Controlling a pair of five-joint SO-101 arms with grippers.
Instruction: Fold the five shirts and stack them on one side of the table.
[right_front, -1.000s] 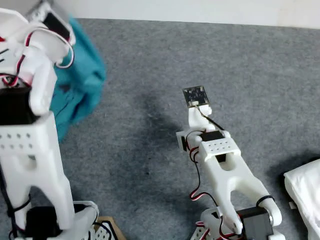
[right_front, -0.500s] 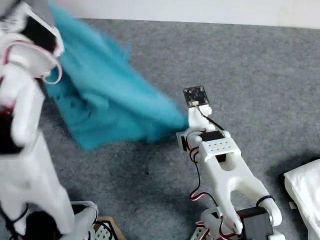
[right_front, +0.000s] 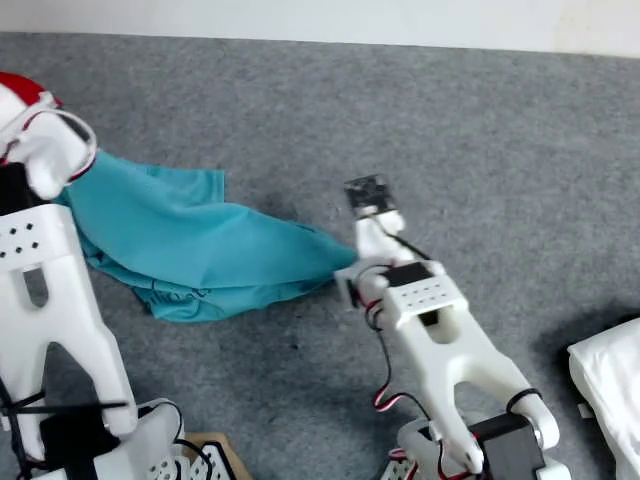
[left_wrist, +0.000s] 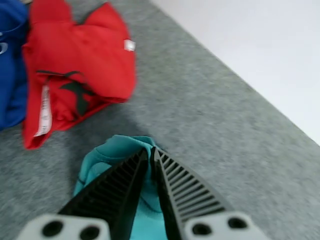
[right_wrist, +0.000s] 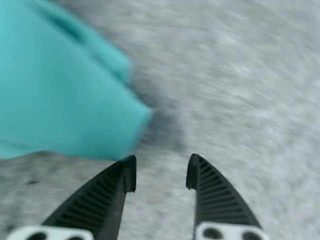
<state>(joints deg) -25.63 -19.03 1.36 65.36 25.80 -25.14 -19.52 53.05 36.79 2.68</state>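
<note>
Teal shirt (right_front: 200, 245): lying loosely spread and rumpled on the grey table (right_front: 480, 130), stretching from the left arm across to the right arm.
Left gripper (left_wrist: 151, 155): jaws pressed together, pinching an edge of the teal shirt.
Right gripper (right_wrist: 160, 175): jaws apart and holding nothing, low over the table just beside the shirt's near corner.
Red shirt (left_wrist: 75, 75): crumpled on the table beyond the left gripper, close to the teal shirt.
Blue shirt (left_wrist: 10, 65): touching the red shirt's left side.
White fabric (right_front: 610, 385): a folded pile at the table's right edge, well apart from the teal shirt.
</note>
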